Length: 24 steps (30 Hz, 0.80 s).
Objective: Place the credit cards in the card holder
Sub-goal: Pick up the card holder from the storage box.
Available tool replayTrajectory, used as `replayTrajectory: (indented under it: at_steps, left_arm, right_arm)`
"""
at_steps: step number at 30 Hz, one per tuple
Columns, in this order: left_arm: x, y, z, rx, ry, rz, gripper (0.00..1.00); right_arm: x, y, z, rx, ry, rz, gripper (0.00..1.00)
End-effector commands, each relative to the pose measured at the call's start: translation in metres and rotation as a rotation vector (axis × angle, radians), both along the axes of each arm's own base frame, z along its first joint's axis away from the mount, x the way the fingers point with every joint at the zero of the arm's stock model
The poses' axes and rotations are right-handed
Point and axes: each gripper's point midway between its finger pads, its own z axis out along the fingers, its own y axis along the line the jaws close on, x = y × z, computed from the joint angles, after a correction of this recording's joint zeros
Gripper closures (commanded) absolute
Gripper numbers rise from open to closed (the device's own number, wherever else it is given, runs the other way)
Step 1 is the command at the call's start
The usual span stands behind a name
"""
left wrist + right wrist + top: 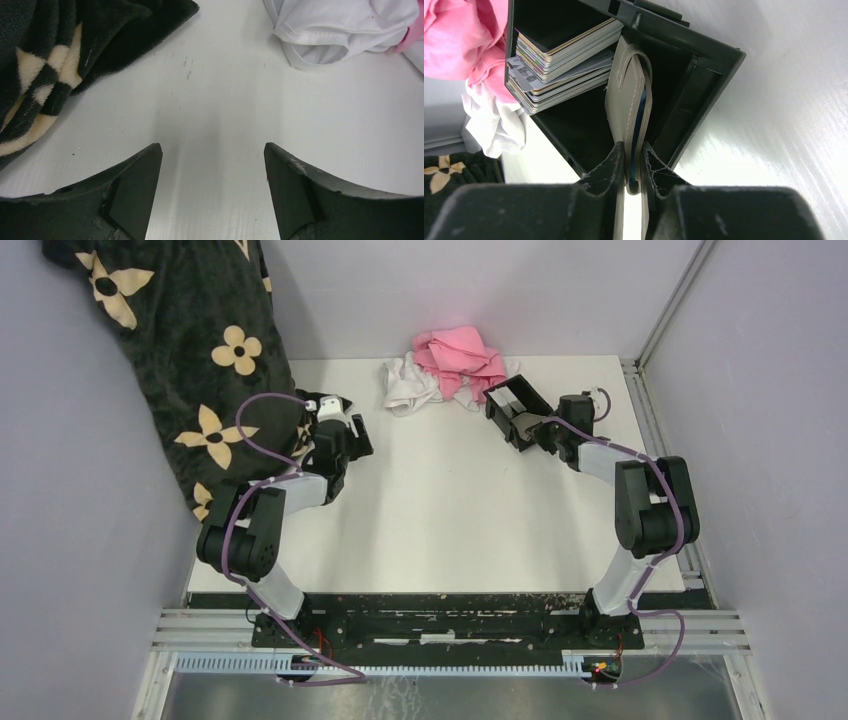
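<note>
The card holder, a black open box, lies at the back right of the table. Inside it, stacks of credit cards lean against its left wall. A folded grey wallet with a blue inner edge stands in the box beside them. My right gripper is shut on the wallet's near edge, fingers pressed to both sides; from above it sits at the box's near side. My left gripper is open over bare table, nothing between its fingers, at the left of the table.
A pink cloth and a white cloth lie bunched at the back, just left of the box. A black floral blanket hangs down the left wall and reaches the table by my left arm.
</note>
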Motion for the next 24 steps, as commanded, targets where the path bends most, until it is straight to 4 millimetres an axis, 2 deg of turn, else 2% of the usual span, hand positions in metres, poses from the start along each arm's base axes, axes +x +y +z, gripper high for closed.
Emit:
replayTrajectory:
  at_steps: [1, 5, 11, 15, 20, 24]
  left_arm:
    - [0.004, -0.001, 0.027, -0.015, -0.085, 0.012, 0.18]
    - [0.002, -0.006, 0.038, -0.04, -0.1, 0.01, 0.18]
    - [-0.003, -0.019, 0.062, -0.082, -0.127, -0.015, 0.18]
    - [-0.012, -0.029, 0.082, -0.107, -0.149, -0.043, 0.18]
    - [-0.028, -0.048, 0.105, -0.138, -0.161, -0.115, 0.18]
    - [-0.045, -0.062, 0.12, -0.17, -0.158, -0.18, 0.18]
  right_arm:
    - [0.015, -0.003, 0.031, -0.028, -0.088, 0.014, 0.89]
    - [0.009, -0.01, 0.051, -0.081, -0.113, 0.019, 0.97]
    - [-0.007, -0.015, 0.085, -0.126, -0.152, 0.034, 0.99]
    - [-0.025, -0.015, 0.107, -0.135, -0.18, 0.055, 0.99]
    - [-0.063, -0.002, 0.135, -0.121, -0.211, 0.159, 0.99]
    - [-0.105, 0.018, 0.145, -0.062, -0.231, 0.289, 0.99]
